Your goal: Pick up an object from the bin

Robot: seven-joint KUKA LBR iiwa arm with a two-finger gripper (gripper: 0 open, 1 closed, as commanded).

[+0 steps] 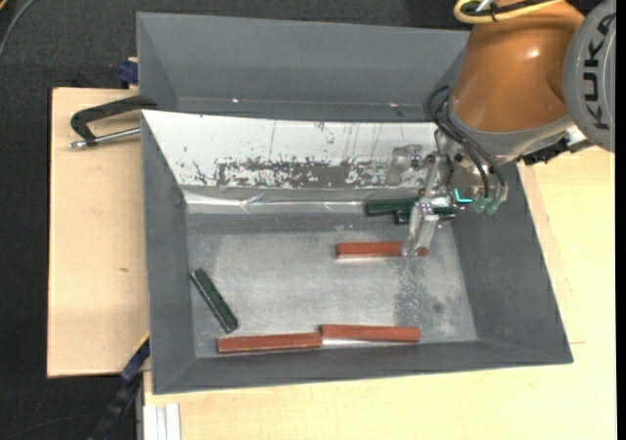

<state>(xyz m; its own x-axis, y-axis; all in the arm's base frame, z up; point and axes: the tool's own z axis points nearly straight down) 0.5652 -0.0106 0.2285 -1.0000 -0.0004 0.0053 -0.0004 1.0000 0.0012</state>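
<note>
Two long reddish-brown bars lie end to end along the near wall of the grey metal bin (293, 66): the left long bar (269, 341) and the right long bar (370, 333) meet, or nearly meet, about the middle of that wall. Up and to the left of them, well apart from everything else, a dark green bar (213, 299) lies slantwise on the floor near the left wall. Toward the middle of the floor, on its right half, lies a short reddish-brown bar (368, 250), flat and running left to right. The gripper (423, 238) comes down from the right, under the arm's orange cover (509, 66), and its tip stands at the right end of this short bar. Whether it is parted or closed cannot be told, nor whether it touches the bar. Just behind the gripper, close to the far wall, lies a dark green piece (389, 206), its right end hidden by the gripper's body. Nothing is seen lifted off the floor.
</note>
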